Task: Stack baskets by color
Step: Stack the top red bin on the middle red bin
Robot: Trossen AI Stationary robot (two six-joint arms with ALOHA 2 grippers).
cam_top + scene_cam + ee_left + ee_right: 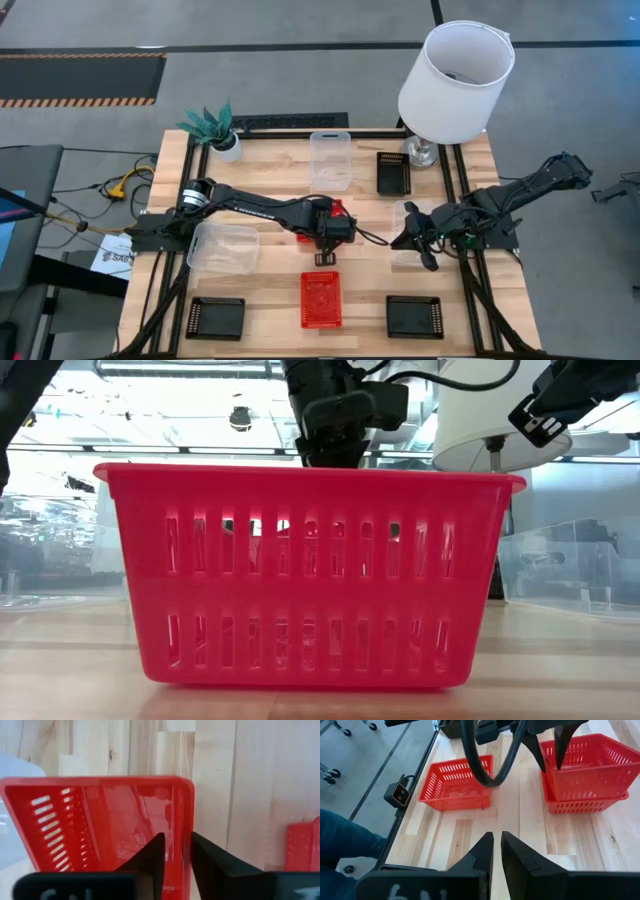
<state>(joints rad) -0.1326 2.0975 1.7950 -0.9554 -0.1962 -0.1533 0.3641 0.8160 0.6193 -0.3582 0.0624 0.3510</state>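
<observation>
I am in the middle of the red pile. Two red baskets are nested as a red stack (585,770) near the centre of the worktop. My left gripper (325,232) is over one wall of the upper one, with the rim in its gap. I cannot tell whether it clamps this wall or is loose around it.

The third red basket (320,298) stands alone, close to the middle of the worktop edge opposite to the lamp (455,80). It is apart from the stack. I judge the step in hand to be setting the second basket into the first, with one red basket left to add.

For the next move I need the left gripper free of the rim. I would lift it straight up so that the upper basket is not pulled out. Then I would go to the single basket and take it by one wall.

The single basket has its opening up. Its long axis runs from the lamp edge to the opposite edge. The stack also opens up, and it seems to lie in the same direction, so I think little turning is needed before lowering.

My right gripper (497,837) waits above the right part of the worktop, almost closed with only a thin slit, holding nothing.
</observation>
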